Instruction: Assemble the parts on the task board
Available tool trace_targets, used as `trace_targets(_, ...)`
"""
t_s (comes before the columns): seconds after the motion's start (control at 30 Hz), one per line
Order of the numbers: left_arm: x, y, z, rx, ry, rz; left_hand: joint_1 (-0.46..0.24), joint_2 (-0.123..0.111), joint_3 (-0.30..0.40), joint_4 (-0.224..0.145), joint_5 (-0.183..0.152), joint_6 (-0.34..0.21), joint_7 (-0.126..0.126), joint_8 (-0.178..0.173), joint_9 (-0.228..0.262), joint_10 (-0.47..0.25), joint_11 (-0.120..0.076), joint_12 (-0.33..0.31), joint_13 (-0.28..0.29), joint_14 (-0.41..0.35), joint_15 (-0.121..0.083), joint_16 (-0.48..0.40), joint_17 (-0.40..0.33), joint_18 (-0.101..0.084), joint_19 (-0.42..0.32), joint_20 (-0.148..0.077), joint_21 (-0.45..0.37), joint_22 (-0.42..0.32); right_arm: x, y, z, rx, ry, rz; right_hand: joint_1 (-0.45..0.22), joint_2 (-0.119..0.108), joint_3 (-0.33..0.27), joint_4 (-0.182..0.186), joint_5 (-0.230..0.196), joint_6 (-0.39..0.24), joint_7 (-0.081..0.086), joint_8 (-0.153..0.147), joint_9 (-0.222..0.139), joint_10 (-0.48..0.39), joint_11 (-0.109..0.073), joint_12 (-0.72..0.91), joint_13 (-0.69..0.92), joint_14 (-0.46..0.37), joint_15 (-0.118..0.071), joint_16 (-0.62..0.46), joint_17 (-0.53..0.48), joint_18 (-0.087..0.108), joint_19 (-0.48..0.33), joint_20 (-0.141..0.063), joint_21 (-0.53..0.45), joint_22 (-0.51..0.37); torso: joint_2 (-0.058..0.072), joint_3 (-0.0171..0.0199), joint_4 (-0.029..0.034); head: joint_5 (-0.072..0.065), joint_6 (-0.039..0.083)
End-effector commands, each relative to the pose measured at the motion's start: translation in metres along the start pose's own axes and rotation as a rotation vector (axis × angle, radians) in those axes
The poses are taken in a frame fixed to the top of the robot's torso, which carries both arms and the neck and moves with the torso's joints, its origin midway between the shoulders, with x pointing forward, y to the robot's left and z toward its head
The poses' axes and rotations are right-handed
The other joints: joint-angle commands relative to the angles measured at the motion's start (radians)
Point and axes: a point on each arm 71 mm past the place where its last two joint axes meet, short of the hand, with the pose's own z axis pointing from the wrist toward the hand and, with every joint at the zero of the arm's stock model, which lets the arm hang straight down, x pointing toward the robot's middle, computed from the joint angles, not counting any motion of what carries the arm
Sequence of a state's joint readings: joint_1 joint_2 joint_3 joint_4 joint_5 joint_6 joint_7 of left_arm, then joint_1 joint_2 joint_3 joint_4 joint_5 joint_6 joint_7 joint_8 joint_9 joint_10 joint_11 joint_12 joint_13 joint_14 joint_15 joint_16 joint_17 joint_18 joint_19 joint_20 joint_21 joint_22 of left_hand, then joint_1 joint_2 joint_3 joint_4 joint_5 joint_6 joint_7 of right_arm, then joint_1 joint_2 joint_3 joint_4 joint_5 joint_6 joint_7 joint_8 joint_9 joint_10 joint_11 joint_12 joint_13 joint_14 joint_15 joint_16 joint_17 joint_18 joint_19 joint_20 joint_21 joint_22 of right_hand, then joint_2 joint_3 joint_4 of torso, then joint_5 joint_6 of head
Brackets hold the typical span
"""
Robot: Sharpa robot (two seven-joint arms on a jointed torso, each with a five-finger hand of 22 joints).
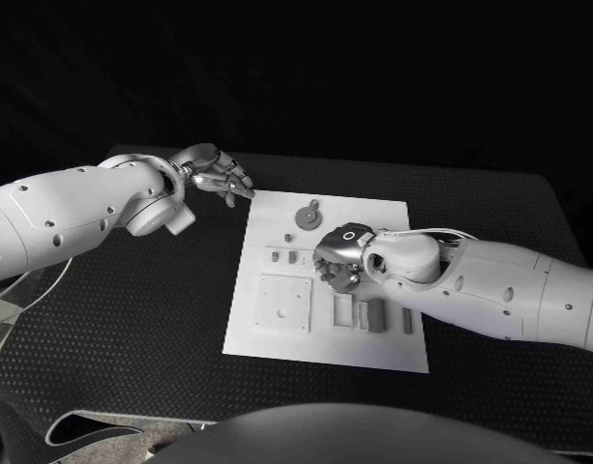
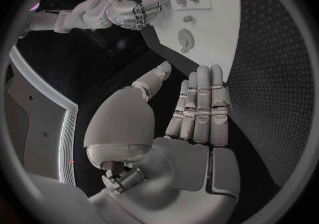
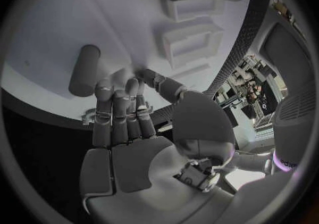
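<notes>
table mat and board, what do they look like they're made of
Mat: probably rubber or foam, matte black, judging by its fine dotted grid texture. Board: likely rigid plastic or painted sheet, smooth matte white with a crisp thin edge; which one is unclear.

Right hand over task board; left hand beside board, empty.

The task board lies mid-table, parts seemingly scattered on it.
</notes>
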State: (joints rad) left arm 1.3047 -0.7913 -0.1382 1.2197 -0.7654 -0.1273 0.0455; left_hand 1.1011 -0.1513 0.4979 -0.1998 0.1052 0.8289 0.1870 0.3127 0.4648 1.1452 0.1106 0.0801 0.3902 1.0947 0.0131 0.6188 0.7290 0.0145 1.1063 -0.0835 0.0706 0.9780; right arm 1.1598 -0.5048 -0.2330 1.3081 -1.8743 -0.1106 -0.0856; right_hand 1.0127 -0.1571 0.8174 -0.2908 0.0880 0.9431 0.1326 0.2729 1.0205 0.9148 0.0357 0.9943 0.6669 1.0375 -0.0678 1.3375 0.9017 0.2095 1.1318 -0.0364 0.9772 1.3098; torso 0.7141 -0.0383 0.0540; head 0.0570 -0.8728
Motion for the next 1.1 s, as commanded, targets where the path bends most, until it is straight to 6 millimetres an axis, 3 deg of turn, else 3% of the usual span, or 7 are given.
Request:
trace_targets(0.03,0.0013,-0.0021,0.0007,0.012,0.012,0.0,-0.002,-0.003,-0.004,-0.003,0.001,-0.004,0.003,-0.002,-0.002,-0.003,0.006,-0.005,0.002,0.004,0.0,-0.003,0.001,0.0,0.005,-0.001,0.001,0.0,0.0217,0.0029,-0.0011,0.001,0.12,-0.022,0.005,-0.019,-0.003,0.001,-0.005,-0.006,0.008,0.005,-0.381,-0.004,-0.001,0.007,0.0,-0.004,-0.002,0.004,0.001,0.052,0.008,-0.005,0.006,0.016,0.0,0.0006,0.0,0.0,0.0)
trace_targets(0.17,0.0016,-0.0024,0.0008,0.012,0.013,0.0,-0.002,-0.003,-0.004,-0.003,0.001,-0.004,0.003,-0.002,-0.002,-0.003,0.006,-0.005,0.002,0.004,0.0,-0.004,0.001,0.0,0.005,-0.001,0.001,0.0,0.0223,0.0037,0.0005,0.002,0.114,-0.03,0.012,-0.017,-0.072,0.001,-0.006,-0.005,0.005,0.01,-0.372,-0.005,-0.003,0.019,-0.001,-0.003,-0.004,0.008,0.002,0.052,0.008,-0.008,0.012,0.016,0.0,0.0004,-0.0004,-0.002,0.0)
trace_targets(0.2,0.0017,-0.0025,0.0009,0.012,0.013,0.0,-0.002,-0.003,-0.004,-0.003,0.001,-0.004,0.003,-0.002,-0.002,-0.003,0.006,-0.005,0.002,0.004,0.0,-0.004,0.001,0.0,0.005,-0.001,0.001,0.0,0.0228,0.0039,0.001,0.002,0.116,-0.03,-0.057,-0.074,0.023,0.041,0.511,-0.006,-0.004,0.015,-0.362,0.003,0.006,0.022,0.0,-0.008,-0.003,0.013,0.006,0.036,-0.001,-0.004,0.013,0.016,0.0,0.0003,-0.0004,-0.002,0.0)
trace_targets(0.23,0.0018,-0.0026,0.001,0.013,0.013,0.0,-0.002,-0.003,-0.004,-0.003,0.001,-0.004,0.003,-0.002,-0.002,-0.003,0.006,-0.005,0.002,0.004,0.0,-0.004,0.001,0.0,0.005,-0.001,0.001,0.0,0.0232,0.0037,0.0013,0.003,0.115,-0.03,-0.015,-0.01,-0.056,0.007,0.497,-0.007,0.001,0.018,-0.355,-0.002,-0.006,0.026,0.0,0.002,-0.003,0.013,0.002,0.052,0.02,-0.014,0.024,0.014,0.0,0.0002,-0.0004,-0.002,0.0)
trace_targets(0.77,0.0019,-0.0023,0.0008,0.01,0.015,0.001,-0.003,-0.004,-0.005,-0.003,0.001,-0.004,0.003,-0.002,-0.002,-0.003,0.006,-0.006,0.002,0.005,0.0,-0.004,0.002,0.0,0.005,-0.001,0.001,0.0,0.0239,0.0002,0.001,0.024,0.098,-0.036,-0.007,-0.029,-0.125,0.033,0.496,-0.004,0.002,0.015,-0.352,0.0,-0.006,0.03,-0.01,0.007,-0.007,0.008,-0.004,0.052,0.023,-0.012,0.015,0.009,0.0,0.0001,-0.0004,-0.002,0.0)
trace_targets(0.97,0.0015,-0.0019,0.0006,0.009,0.014,0.001,-0.003,-0.003,-0.005,-0.003,0.001,-0.004,0.003,-0.002,-0.002,-0.003,0.006,-0.006,0.002,0.005,0.0,-0.005,0.003,0.0,0.005,-0.001,0.001,0.0,0.0238,-0.0007,0.0002,0.021,0.089,-0.037,0.037,0.02,-0.13,0.025,0.499,0.016,-0.006,0.021,-0.351,0.018,-0.014,0.033,-0.017,0.018,-0.014,0.009,-0.007,0.052,0.03,-0.014,0.018,0.011,0.0,0.0003,-0.0002,-0.002,0.0)
trace_targets(1.1,0.0016,-0.0019,0.0006,0.009,0.014,0.001,-0.003,-0.003,-0.005,-0.003,0.001,-0.004,0.003,-0.002,-0.002,-0.003,0.006,-0.006,0.002,0.005,0.0,-0.005,0.003,0.0,0.005,-0.001,0.001,0.0,0.0226,-0.0011,-0.0001,0.021,0.07,-0.041,0.052,0.033,-0.134,0.018,0.5,0.037,-0.013,0.025,-0.351,0.039,-0.021,0.032,-0.024,0.034,-0.02,0.011,-0.009,0.052,0.04,-0.011,0.022,0.012,0.0,0.0007,0.0001,-0.003,0.0)
